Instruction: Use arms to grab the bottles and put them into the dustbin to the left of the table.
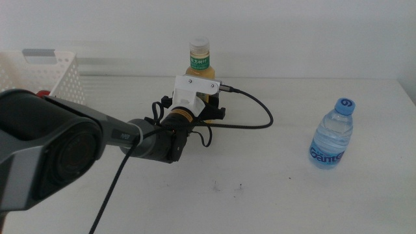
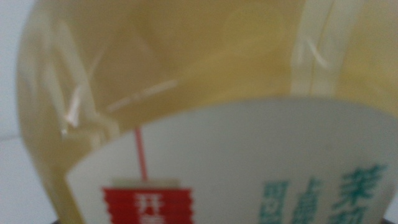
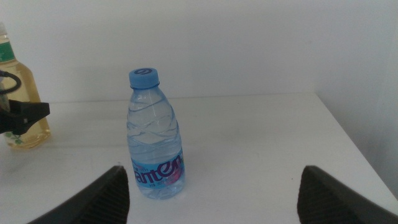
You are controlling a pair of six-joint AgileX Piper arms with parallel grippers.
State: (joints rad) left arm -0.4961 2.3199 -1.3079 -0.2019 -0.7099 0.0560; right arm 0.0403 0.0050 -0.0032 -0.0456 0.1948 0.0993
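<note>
The yellow tea bottle [image 1: 199, 64] with white cap and green label stands upright at the back middle of the table. My left gripper [image 1: 209, 109] is at its lower body, with dark parts on both sides of it. In the left wrist view the bottle [image 2: 186, 74] fills the picture and no jaws show. The clear blue-capped water bottle [image 1: 331, 135] stands upright at the right. In the right wrist view it [image 3: 155, 143] stands in front of my right gripper [image 3: 212, 177], a little off centre; that gripper is open and empty. The white dustbin [image 1: 49, 73] is at the back left.
The left arm's black cable [image 1: 253, 107] loops over the table right of the tea bottle. A small red spot [image 1: 42, 93] shows by the dustbin's lower edge; I cannot tell what it is. The table's right edge [image 3: 348, 140] runs close to the water bottle.
</note>
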